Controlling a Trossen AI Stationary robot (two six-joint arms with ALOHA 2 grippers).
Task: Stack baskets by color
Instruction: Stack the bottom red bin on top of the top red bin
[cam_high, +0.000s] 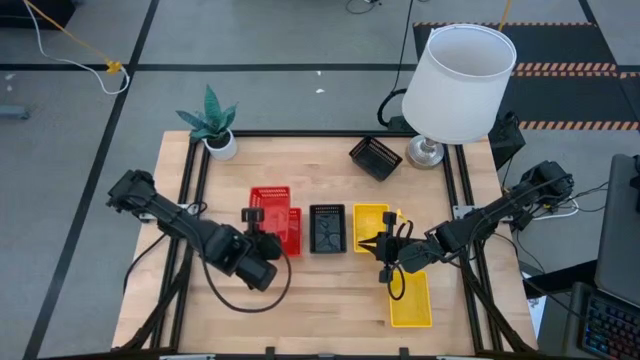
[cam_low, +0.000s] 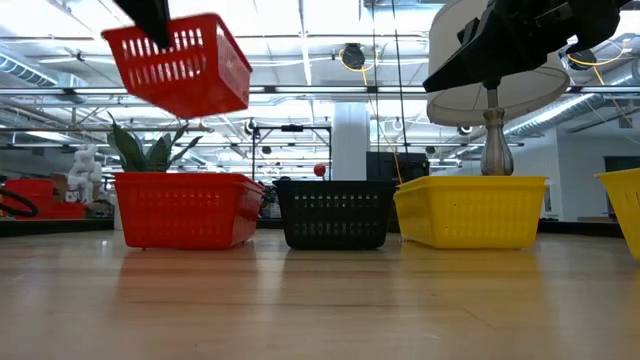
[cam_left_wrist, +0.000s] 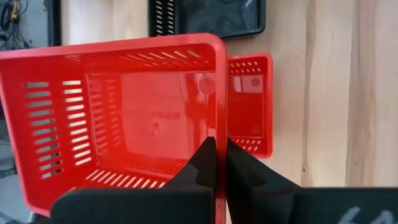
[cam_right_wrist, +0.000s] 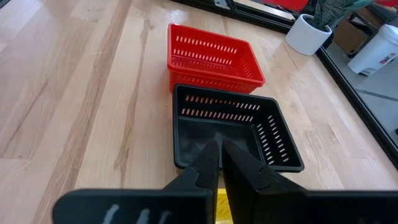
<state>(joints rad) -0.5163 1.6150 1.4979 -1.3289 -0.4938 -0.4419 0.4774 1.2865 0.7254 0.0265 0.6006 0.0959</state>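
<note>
Left gripper (cam_left_wrist: 216, 163) is clenched on the rim of a red basket (cam_low: 180, 62) held tilted above the other red basket (cam_low: 183, 208) mid-table, so level it first, then lower straight in; right gripper (cam_high: 384, 245), clenched empty, waits over the yellow basket (cam_high: 371, 226).

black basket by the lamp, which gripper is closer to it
Right. The right gripper sits over the yellow basket, fairly close below the black basket by the lamp; the left gripper, gripping a red basket, is farther across.
</note>
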